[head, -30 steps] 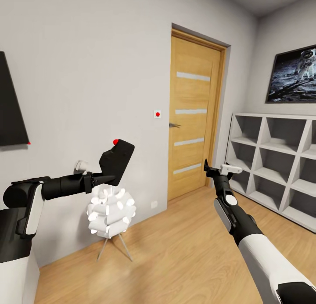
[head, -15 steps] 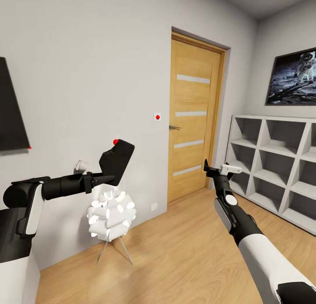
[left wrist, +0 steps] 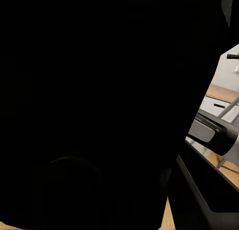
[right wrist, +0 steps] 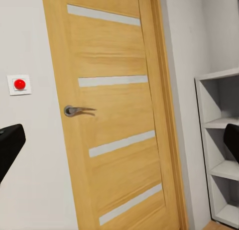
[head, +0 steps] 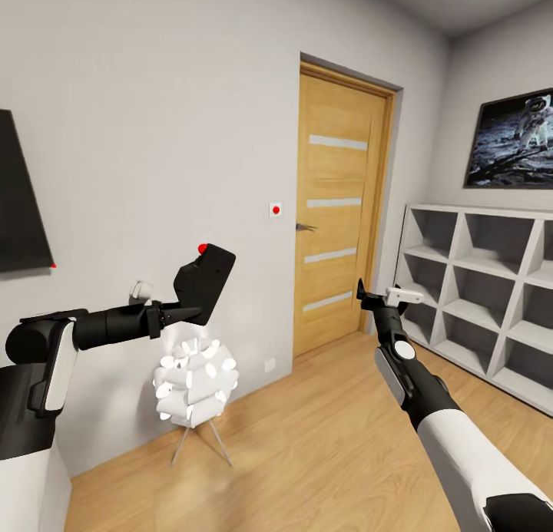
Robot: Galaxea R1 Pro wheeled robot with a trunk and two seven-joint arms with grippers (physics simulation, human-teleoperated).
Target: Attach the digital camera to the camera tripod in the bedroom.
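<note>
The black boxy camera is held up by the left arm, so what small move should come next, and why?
Probably keep raising the torso to search for the tripod. The left tool grips the black boxy camera with a red button, and ahead stand an oak door and white cube shelves.

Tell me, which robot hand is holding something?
The left gripper. It is shut on the digital camera, the black box with a red button on top. The right gripper, out toward the door, holds nothing.
</note>
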